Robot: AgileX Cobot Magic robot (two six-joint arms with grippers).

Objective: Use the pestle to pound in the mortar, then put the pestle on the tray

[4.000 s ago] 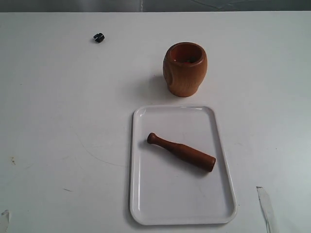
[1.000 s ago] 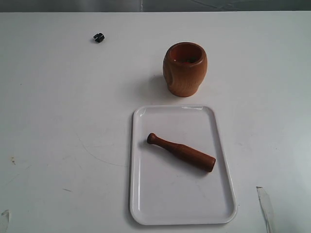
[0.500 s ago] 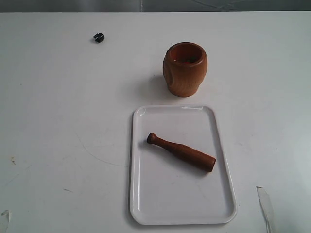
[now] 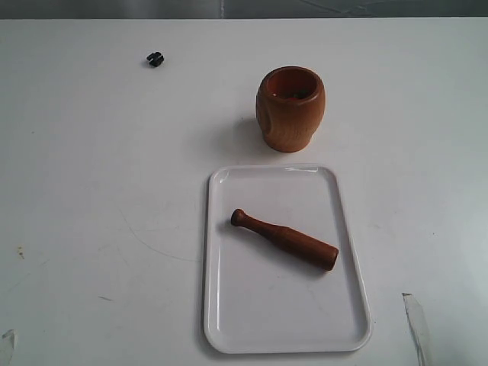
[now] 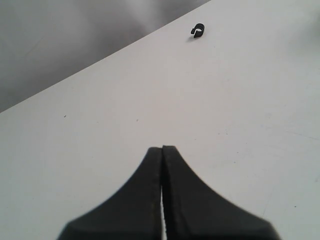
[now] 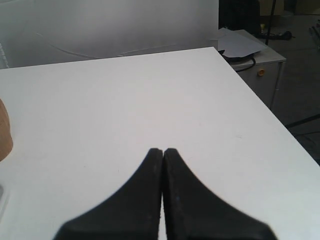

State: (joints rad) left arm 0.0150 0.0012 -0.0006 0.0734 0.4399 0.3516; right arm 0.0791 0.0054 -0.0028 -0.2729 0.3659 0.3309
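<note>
The orange-brown mortar (image 4: 290,108) stands upright on the white table, just beyond the far edge of the white tray (image 4: 229,320). On the tray lies the dark reddish-brown pestle (image 4: 285,239), slanted, with its knobbed end toward the tray's left rim. Neither arm shows in the exterior view. My left gripper (image 5: 162,148) is shut with nothing between its fingers, over bare table. My right gripper (image 6: 163,150) is also shut and empty; a sliver of the mortar (image 6: 4,132) sits at that view's edge.
A small black clip (image 4: 155,59) lies on the table at the far left, also seen as a black clip (image 5: 198,31) in the left wrist view. The table's edge and a cabinet with papers (image 6: 245,47) show beyond the right gripper.
</note>
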